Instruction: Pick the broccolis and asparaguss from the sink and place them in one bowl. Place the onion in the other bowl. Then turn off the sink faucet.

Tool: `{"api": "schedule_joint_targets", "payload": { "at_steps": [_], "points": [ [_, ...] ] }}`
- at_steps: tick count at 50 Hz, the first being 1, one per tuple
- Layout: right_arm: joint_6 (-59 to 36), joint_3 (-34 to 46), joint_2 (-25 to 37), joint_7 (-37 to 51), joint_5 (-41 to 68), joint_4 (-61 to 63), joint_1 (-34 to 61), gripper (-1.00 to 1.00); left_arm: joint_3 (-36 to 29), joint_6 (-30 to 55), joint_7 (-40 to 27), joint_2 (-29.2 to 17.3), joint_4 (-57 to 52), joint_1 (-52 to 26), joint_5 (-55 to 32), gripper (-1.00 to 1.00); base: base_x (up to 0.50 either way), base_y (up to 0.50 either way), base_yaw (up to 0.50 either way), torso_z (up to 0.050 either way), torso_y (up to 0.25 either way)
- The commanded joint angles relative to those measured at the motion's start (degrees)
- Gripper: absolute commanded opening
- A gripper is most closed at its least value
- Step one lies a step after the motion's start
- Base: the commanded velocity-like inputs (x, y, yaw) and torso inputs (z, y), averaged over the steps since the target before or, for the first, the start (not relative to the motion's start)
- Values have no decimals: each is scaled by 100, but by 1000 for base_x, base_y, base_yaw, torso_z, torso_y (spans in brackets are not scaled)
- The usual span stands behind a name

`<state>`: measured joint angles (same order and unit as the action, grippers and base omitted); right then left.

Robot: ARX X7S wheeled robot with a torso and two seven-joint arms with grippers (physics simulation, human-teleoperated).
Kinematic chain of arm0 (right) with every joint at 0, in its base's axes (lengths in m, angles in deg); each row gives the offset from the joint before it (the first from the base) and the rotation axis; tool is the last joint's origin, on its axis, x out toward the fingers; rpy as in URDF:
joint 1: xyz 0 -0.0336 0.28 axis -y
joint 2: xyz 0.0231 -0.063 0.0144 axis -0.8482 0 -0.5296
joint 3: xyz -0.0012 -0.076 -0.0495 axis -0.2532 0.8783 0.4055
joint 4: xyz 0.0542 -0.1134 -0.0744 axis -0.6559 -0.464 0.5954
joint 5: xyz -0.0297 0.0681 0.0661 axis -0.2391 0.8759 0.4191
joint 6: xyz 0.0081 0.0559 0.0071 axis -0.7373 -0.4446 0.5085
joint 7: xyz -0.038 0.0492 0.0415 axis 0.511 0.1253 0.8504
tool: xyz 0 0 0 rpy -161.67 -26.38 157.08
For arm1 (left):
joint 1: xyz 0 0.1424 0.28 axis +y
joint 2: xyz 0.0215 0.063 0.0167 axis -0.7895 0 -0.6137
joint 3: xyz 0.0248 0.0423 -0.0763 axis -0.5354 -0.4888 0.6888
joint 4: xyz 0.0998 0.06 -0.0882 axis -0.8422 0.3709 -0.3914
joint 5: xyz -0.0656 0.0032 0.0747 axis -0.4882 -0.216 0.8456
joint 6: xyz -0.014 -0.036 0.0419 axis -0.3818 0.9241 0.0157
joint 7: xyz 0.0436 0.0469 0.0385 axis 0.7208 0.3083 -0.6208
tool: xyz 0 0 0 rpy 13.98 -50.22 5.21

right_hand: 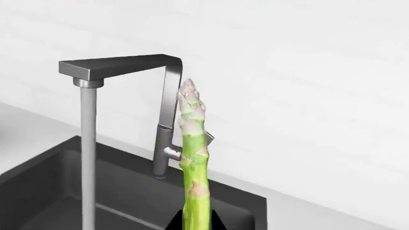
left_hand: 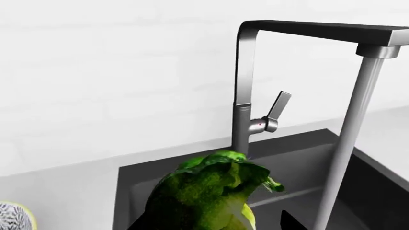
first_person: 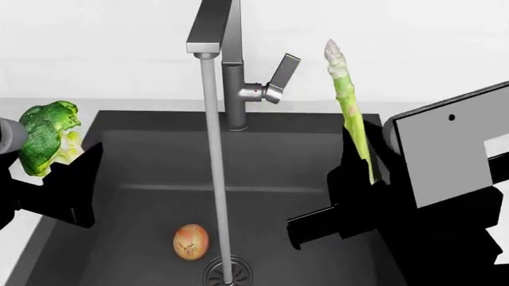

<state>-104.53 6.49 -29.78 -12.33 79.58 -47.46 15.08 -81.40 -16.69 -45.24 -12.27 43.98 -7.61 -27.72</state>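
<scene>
Steel faucet (first_person: 238,77) running | onion (first_person: 190,241) beside drain (first_person: 229,271) | jaws grip broccoli (first_person: 49,138), asparagus (first_person: 350,110)

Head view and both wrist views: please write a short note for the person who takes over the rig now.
Left tool: shut on the broccoli, held up at the sink's left edge.
Right tool: shut on the asparagus, held upright above the right side of the sink.
Onion: on the sink floor, next to the drain.
Faucet: water running.
Patterned bowl: only its edge shows in the left wrist view. The wooden bowl is not in view.
Done: both greens lifted.
Left: put both greens in one bowl, the onion in the other, then turn off the faucet.
</scene>
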Motion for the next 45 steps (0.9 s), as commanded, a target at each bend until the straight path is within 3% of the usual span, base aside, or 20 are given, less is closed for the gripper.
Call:
{"api": "schedule_joint_targets", "payload": {
  "at_steps": [1, 15, 27, 45],
  "points": [
    [355, -145, 249, 142, 91, 518, -626, -100, 82, -296, 9, 40, -131, 180, 157, -100, 0, 0, 0, 0, 0],
    [265, -249, 266, 714, 616, 480, -774, -100, 77, -284, -32, -64, -389, 205, 153, -100, -267, -57, 0, 0, 0],
    [280, -292, 372, 1163, 1104, 454, -739, -100, 96, -312, -49, -93, -459, 212, 135, -100, -472, -349, 0, 0, 0],
    [470, -220, 496, 1120, 862, 507, -977, -100, 79, -322, -98, -112, -444, 219, 160, -100, -467, -364, 0, 0, 0]
  ]
}}
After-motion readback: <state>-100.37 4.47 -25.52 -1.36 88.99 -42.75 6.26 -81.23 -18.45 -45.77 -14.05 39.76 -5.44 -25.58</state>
